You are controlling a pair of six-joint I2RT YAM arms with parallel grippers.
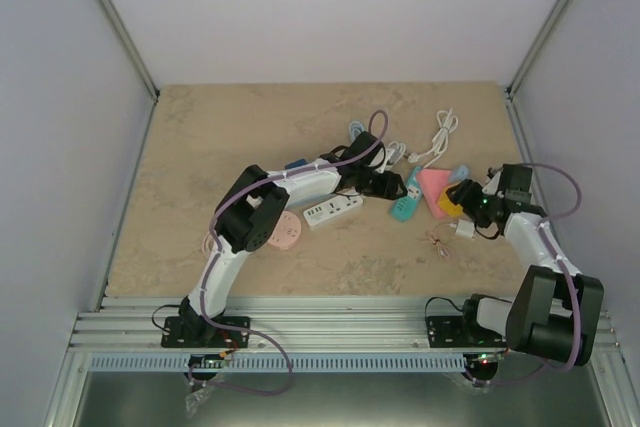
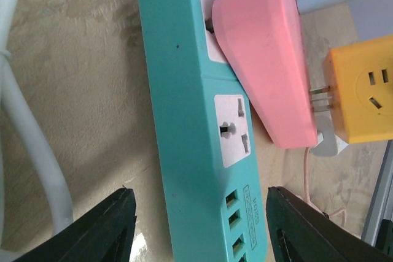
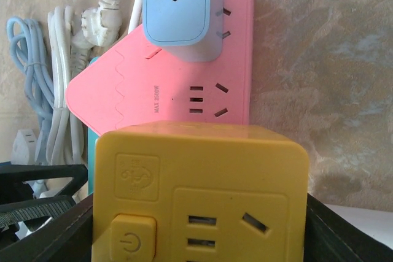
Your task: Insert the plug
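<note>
1. The right gripper (image 3: 199, 237) is pinching the yellow cube adapter (image 3: 196, 182), with a dark finger pressed against each side.
2. In the left wrist view the cube's metal prongs (image 2: 319, 99) are bare. They point at the socket face of the pink strip and sit in no socket.
3. The left gripper (image 2: 199, 204) has its fingers spread wide and straddles the teal power strip (image 2: 184, 108). I cannot tell whether it touches the strip. The strip's universal socket (image 2: 233, 130) is free.
4. Just beyond the cube lies the pink power strip (image 3: 184, 90), with one corner resting over the teal strip's farther socket. A blue charger (image 3: 178, 10) already sits in its far end, and the nearer outlets look unoccupied.
5. Farthest off are the bundled white cables (image 3: 61, 59), lying loose.
6. My reading is that the plug is picked up and held, so the grasp is done. Lining the prongs up with an outlet and pushing them home is all still left. I cannot tell which outlet is meant.
</note>
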